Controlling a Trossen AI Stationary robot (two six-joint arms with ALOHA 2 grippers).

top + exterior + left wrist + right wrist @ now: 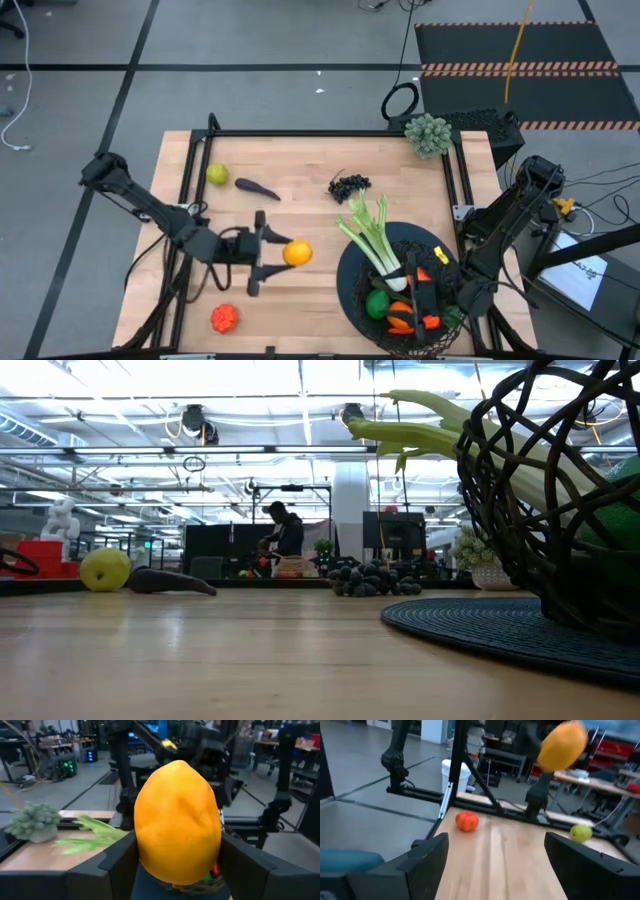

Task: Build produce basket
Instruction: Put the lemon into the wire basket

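Left tool point(268, 253) pinching orange point(297, 253) above mid-table point(300, 160), bare wood toward basket point(352, 300) at near right edge, right tool point(424, 300) spread over basket, grapes point(349, 185) farther back.

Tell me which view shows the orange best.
The left wrist view: the orange fills the picture, clamped between the left gripper fingers. The high view shows it small; the right wrist view shows it blurred and raised; the low view misses it.
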